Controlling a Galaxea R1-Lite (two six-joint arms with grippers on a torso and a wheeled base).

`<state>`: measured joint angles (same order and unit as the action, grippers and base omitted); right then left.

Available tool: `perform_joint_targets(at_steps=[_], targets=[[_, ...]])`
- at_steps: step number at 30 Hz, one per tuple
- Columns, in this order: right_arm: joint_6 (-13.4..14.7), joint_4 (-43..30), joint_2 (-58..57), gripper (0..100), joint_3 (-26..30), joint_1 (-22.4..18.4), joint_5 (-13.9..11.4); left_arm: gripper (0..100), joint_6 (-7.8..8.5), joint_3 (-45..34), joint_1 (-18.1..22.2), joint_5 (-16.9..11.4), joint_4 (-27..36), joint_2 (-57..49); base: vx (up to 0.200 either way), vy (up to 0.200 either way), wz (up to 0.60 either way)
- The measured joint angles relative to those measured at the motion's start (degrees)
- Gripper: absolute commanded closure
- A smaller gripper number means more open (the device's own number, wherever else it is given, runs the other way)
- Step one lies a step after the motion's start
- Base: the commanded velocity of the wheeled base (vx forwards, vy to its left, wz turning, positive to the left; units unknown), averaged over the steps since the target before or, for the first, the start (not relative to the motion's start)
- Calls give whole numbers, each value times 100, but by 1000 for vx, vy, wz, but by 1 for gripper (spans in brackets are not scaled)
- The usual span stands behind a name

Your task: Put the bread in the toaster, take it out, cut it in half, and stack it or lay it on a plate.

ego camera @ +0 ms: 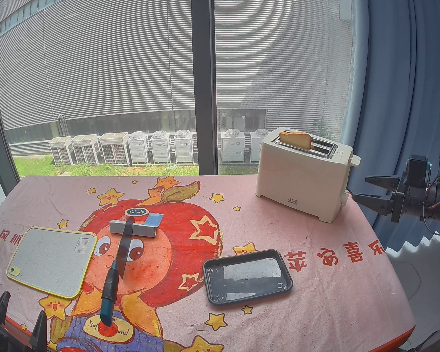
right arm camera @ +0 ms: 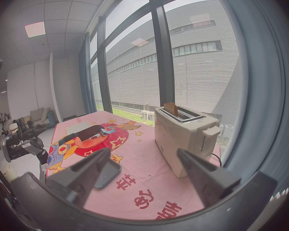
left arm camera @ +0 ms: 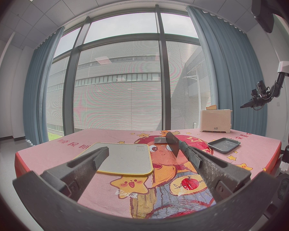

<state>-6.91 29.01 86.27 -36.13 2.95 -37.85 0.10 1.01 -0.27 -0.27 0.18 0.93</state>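
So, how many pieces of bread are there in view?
1. The bread stands in a slot of the toaster, at the far right of the table, its top sticking out. Another piece deep in the toaster could be hidden.

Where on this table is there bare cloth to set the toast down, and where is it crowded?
Bare cloth lies between the toaster and the black tray, and along the far edge from the knife rest to the toaster. The cutting board and the tray are bare too. It is crowded where the knife leans on its rest beside the board.
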Motion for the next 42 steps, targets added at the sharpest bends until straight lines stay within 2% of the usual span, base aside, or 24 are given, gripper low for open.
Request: perform_joint_targets(at_steps=[6,12,25,29,31,34,42], targets=[[18,11,-30,100,171,-1,-35,0,0,0,0,0,-2,0,0,0,0],[27,7,-33,100,363,-12,-274,0,6,0,0,-5,-2,0,0,0,0],[38,11,113,100,375,-166,-252,0,9,0,0,-9,0,0,0,0,0],[40,18,322,100,243,-210,-207,0,9,0,0,-6,-2,0,0,0,0],[57,18,455,100,162,-243,-106,0,12,0,0,-9,-2,0,0,0,0],[234,13,603,100,77,-273,71,0,11,0,0,-6,-2,0,0,0,0],[1061,11,818,100,-193,-249,532,0,15,0,0,-6,-2,0,0,0,0]])
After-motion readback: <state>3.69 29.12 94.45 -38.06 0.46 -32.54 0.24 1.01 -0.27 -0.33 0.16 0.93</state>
